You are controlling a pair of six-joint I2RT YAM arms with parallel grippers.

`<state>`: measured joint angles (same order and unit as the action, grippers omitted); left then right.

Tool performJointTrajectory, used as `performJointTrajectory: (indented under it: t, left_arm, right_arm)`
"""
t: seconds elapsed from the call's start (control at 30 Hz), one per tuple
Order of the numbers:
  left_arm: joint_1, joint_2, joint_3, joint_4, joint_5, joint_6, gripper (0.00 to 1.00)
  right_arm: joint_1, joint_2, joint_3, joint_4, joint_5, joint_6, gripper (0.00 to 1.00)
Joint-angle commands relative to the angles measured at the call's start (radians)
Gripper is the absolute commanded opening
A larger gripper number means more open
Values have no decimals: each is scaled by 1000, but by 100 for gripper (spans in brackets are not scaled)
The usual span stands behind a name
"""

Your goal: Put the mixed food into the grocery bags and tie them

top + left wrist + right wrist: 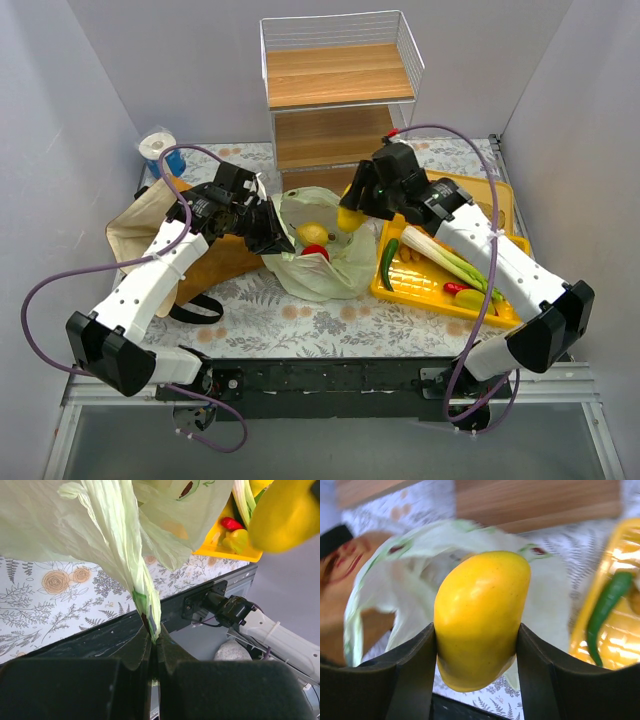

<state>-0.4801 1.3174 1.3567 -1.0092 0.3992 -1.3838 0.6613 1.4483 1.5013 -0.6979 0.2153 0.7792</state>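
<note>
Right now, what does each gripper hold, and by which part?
The left gripper pinches the pale-green bag by a gathered strip of its plastic. The right gripper clamps the yellow fruit across its lower sides.

Readable text: none in any of the three views.
Pale-green bag [335, 275]: small red and green printed marks [187, 489] sit near its rim, seen from the left wrist; they form no legible letters.
Same bag, right wrist view [545, 590]: the red-and-green marks [537, 550] are blurred, and it cannot be told whether they are lettering or a picture.
Numbers, brands, signs: none legible.
</note>
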Motion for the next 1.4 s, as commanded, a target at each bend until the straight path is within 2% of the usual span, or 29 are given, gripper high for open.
performJointTrajectory:
  t: [0.0, 0.13, 0.17, 0.3, 0.33, 0.37, 0.5, 0.57, 0.67, 0.77, 0.87, 0.9, 1.0, 1.07, 1.27, 1.37]
  left_arm:
    - [3, -4, 33, 4, 0, 19, 0]
    - [5, -7, 27, 9, -6, 12, 0]
    - [3, -12, 27, 11, -8, 11, 0]
    - [3, -21, 24, 8, -13, 8, 0]
    - [5, -23, 25, 8, -14, 8, 0]
    - [5, -24, 27, 6, -16, 6, 0]
    - [5, -27, 22, 9, -16, 3, 0]
    - [5, -27, 19, 12, -16, 2, 0]
    - [5, -21, 18, 14, -10, 0, 0]
    - [5, -14, 19, 14, -2, 5, 0]
    - [5, -7, 19, 14, 4, 9, 0]
    - [3, -7, 16, 17, 7, 11, 0]
    - [5, -3, 10, 24, 18, 12, 0]
    - [5, 2, 12, 23, 23, 15, 0]
    - [5, 2, 12, 24, 23, 17, 0]
    - [5, -3, 12, 23, 17, 12, 0]
  right_arm:
    - [58, 30, -50, 190, -138, -216, 18]
    - [78, 66, -107, 308, -188, -332, 20]
    - [86, 78, -105, 340, -188, -380, 23]
    - [103, 178, -34, 305, -169, -426, 26]
    - [103, 217, -15, 282, -163, -431, 30]
    - [104, 234, 3, 258, -157, -442, 46]
    - [110, 248, 42, 193, -94, -514, 81]
    - [112, 201, 21, 205, -77, -534, 88]
    - [110, 101, -48, 242, -65, -548, 93]
    - [98, -11, -139, 255, -54, -522, 92]
    - [-10, -103, -238, 189, -92, -431, 86]
    - [-107, -123, -268, 170, -167, -413, 83]
    - [-262, -183, -397, 123, -307, -394, 71]
    - [-311, -183, -446, 94, -384, -397, 65]
    - [-333, -114, -559, 51, -415, -405, 53]
    - [-333, -88, -598, 86, -422, -422, 53]
